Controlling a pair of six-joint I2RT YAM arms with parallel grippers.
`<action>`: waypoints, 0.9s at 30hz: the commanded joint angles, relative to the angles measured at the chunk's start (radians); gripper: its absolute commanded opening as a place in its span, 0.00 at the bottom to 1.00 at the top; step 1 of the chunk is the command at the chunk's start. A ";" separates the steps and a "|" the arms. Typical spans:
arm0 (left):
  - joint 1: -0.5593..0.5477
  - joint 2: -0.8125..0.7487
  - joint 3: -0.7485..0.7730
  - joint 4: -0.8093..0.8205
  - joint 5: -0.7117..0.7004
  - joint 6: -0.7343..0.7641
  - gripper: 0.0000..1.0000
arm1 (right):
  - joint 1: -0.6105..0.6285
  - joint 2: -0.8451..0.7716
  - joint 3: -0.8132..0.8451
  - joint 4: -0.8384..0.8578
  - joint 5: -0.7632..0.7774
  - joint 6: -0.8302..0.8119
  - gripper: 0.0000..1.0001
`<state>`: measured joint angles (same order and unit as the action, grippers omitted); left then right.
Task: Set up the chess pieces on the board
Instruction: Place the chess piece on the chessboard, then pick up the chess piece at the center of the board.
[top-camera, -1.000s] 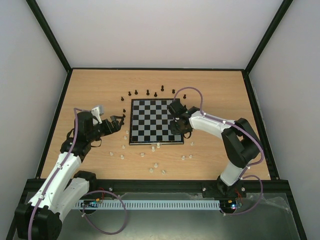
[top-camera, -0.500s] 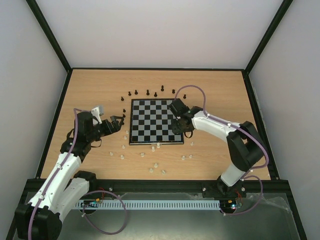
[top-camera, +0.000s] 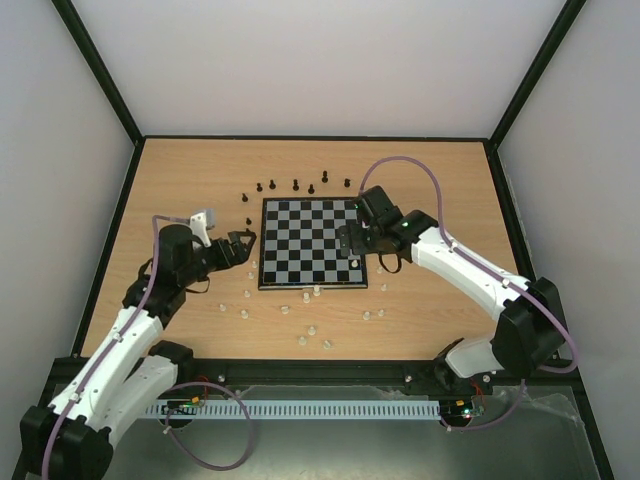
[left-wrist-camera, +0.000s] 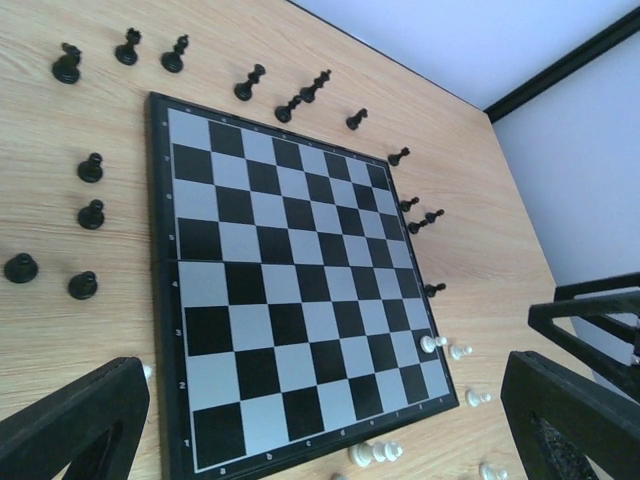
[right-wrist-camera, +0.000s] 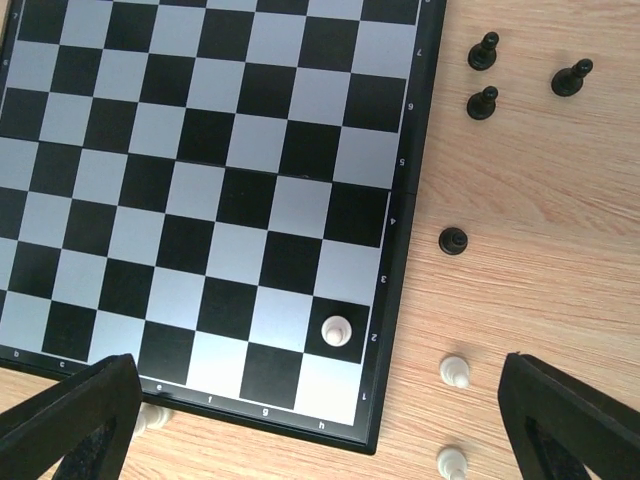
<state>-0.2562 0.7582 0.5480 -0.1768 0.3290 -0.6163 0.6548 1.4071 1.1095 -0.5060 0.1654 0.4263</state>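
- The board (top-camera: 300, 240) lay at the middle of the wooden table (top-camera: 190, 170) in the top view, almost bare. One cream-white pawn (top-camera: 352, 262) stood on it close to its near right corner.
- Along the board's far edge, black pieces (top-camera: 296, 185) stood on the table in a loose row, with a few more by the far left corner. Loose white pieces (top-camera: 312, 328) were scattered on the table off the board's near edge.
- The right gripper (top-camera: 350, 243) hung over the board's right edge above the pawn, spread wide and holding nothing. The left gripper (top-camera: 243, 242) hovered over the table just beside the board's left edge, likewise spread and empty.
- In the left wrist view, the left gripper's dark fingers (left-wrist-camera: 70, 425) stood far apart with nothing between them. The board filled the view, the pawn sat near one corner, and black pieces ringed three of its sides on the table.
- In the right wrist view, the right gripper's fingers (right-wrist-camera: 570, 420) stood wide apart, clear of the pawn. The pawn stood upright on a dark square in the edge column, second row from the near edge. Four black pieces stood on the table beyond that edge. Two white ones stood by the corner, and a third was partly hidden at the near edge.
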 joint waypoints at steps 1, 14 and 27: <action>-0.052 -0.010 0.005 0.032 -0.068 -0.027 0.99 | -0.005 -0.004 0.028 -0.085 0.010 -0.003 0.98; -0.061 0.029 0.088 -0.059 -0.113 -0.025 0.99 | -0.092 -0.134 -0.131 -0.079 0.053 0.137 0.97; -0.113 0.096 0.080 -0.077 -0.118 -0.006 1.00 | -0.110 -0.067 -0.270 -0.010 -0.023 0.121 0.83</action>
<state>-0.3664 0.8581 0.6128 -0.2157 0.2329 -0.6468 0.5491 1.3144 0.8589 -0.5247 0.1589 0.5472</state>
